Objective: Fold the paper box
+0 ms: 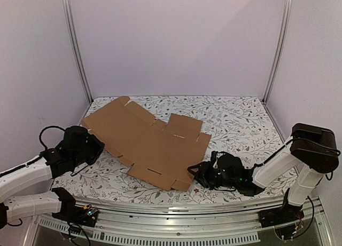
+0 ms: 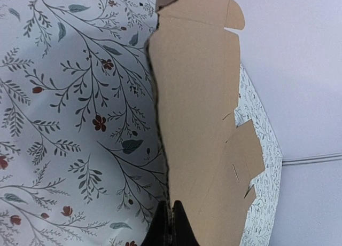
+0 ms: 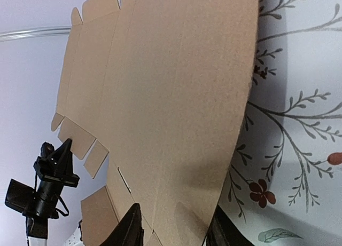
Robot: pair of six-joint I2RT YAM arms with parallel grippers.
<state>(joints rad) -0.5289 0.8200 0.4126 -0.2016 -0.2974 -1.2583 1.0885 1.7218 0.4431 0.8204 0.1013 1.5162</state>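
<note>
paper box [image 1: 144, 142] unfolded with its left end held up off the table [image 1: 240, 118] by the left gripper, right fingers [image 3: 128, 227] straddling its edge

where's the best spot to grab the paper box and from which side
By a free outer edge, coming in low from the side. The paper box is one thin unfolded sheet, so its top face offers no hold. At the near right edge the right hand already has the sheet between its fingers.
</note>
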